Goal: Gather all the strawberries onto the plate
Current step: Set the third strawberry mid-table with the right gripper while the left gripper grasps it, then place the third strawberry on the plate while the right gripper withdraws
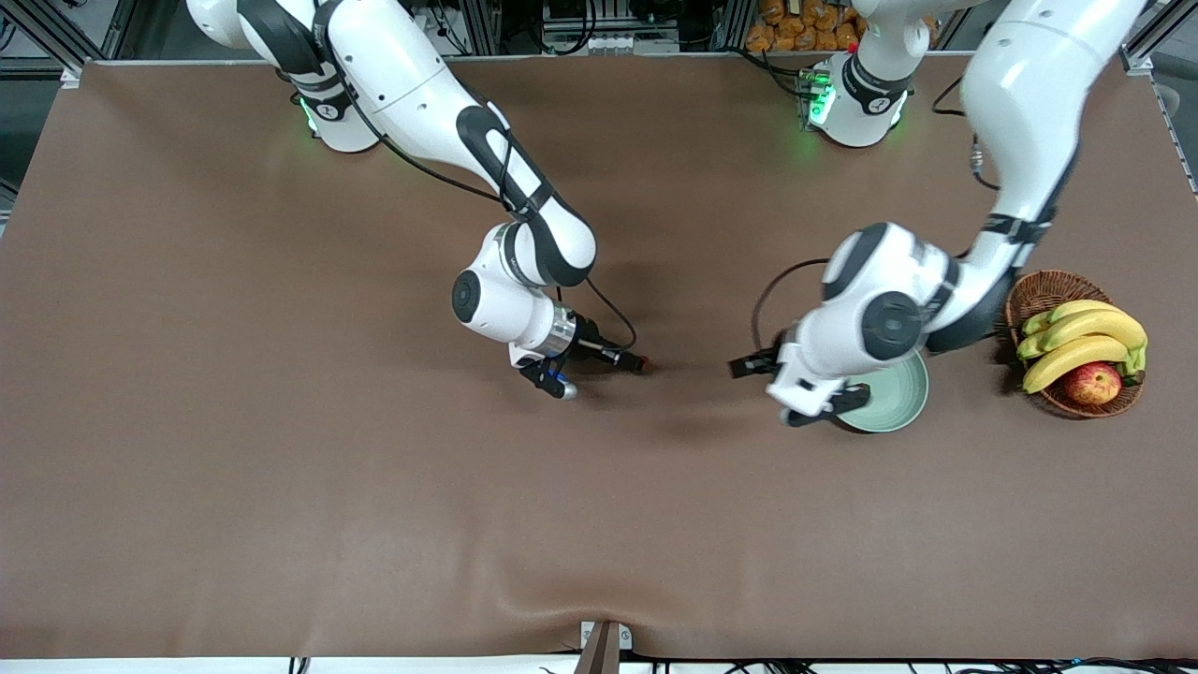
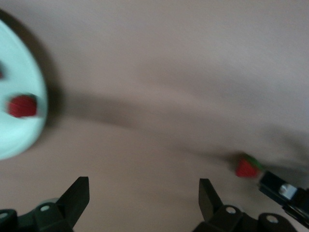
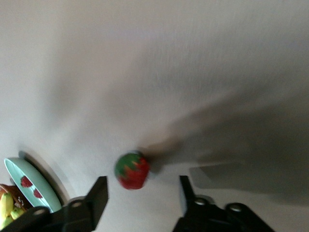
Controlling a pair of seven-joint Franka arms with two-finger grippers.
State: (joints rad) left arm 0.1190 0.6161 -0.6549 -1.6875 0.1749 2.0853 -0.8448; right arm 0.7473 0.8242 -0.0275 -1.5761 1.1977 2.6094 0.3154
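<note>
One strawberry (image 1: pixel 646 364) lies on the brown table near its middle. My right gripper (image 1: pixel 595 369) is low over the table right beside it and open; in the right wrist view the strawberry (image 3: pixel 132 170) sits just ahead of the gap between the fingers of the gripper (image 3: pixel 140 198), untouched. The mint-green plate (image 1: pixel 906 402) is half hidden under my left arm. It holds two strawberries (image 3: pixel 26 181) (image 3: pixel 37 193). My left gripper (image 1: pixel 760 373) is open and empty, well above the table beside the plate (image 2: pixel 19 77). The left wrist view shows the gripper (image 2: pixel 145 200), one strawberry on the plate (image 2: pixel 21 105) and the loose strawberry (image 2: pixel 246 167).
A brown wicker basket (image 1: pixel 1041 292) with bananas (image 1: pixel 1081 342) and an apple (image 1: pixel 1091 383) stands beside the plate, toward the left arm's end of the table. The table's edge nearest the front camera has a fold in the cloth (image 1: pixel 562 599).
</note>
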